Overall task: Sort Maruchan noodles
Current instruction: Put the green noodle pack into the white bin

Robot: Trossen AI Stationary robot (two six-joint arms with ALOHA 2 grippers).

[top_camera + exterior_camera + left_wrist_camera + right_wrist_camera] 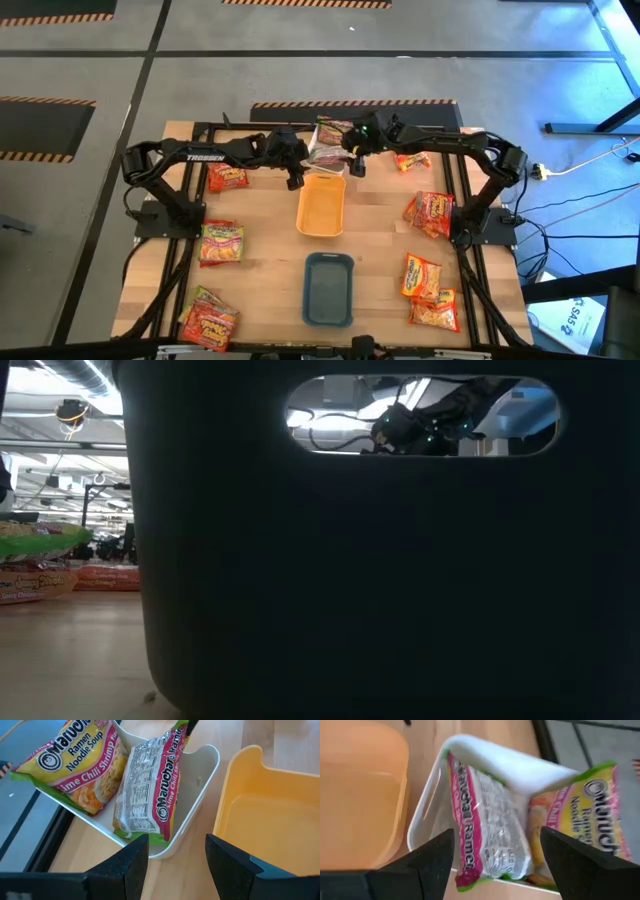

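Maruchan noodles [429, 211] lie scattered over the wooden bench [260, 260], with the white tray [197, 800] at its far edge as the hub. Two green-pink packets [150, 790] rest tilted inside that tray, one leaning over its rim. The left end effector [294, 180] hovers just beside the tray, fingers [132, 865] parted and empty. The right end effector [355, 165] hangs on the tray's other side, likewise released, gripping nothing. An orange tray [322, 205] sits just in front of the white one, with a teal tray [329, 289] farther toward the near edge. Red and orange packets [228, 178] lie well to either side.
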